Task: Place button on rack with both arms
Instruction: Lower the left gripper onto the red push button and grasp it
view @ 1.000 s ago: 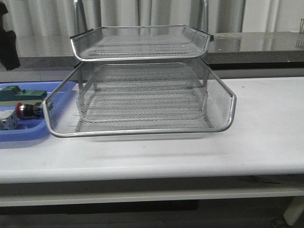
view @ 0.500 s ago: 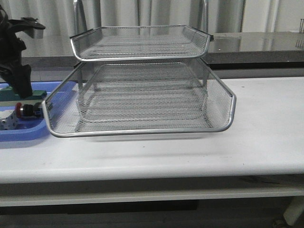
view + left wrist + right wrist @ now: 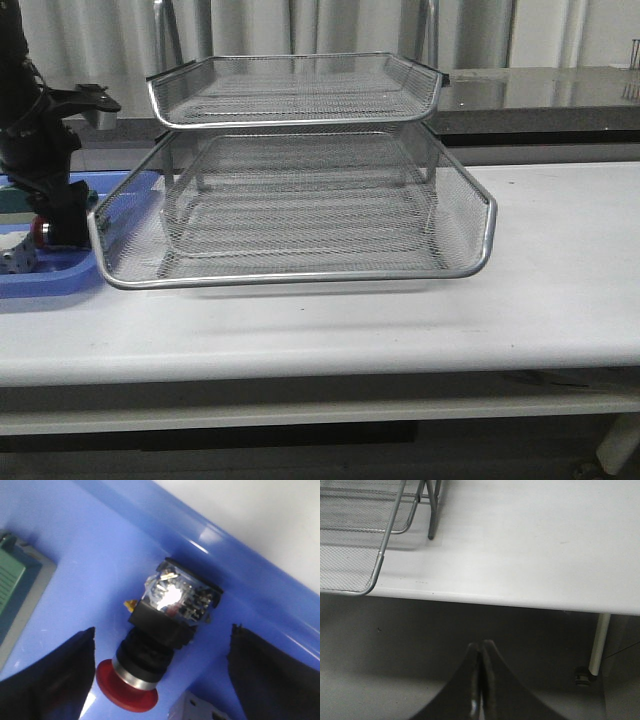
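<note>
The button (image 3: 162,640) lies flat, red cap toward the open left tool (image 3: 160,675).

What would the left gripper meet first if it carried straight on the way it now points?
Most likely the button: it lies between the open jaws of the left gripper on the blue tray. Depth is unclear.

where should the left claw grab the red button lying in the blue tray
Grip the black collar of the button, between the red cap and the boxy rear block, coming straight down from above. It lies on its side on the blue tray, and the left claw already hangs open with a finger on each side of that narrow round section.
</note>
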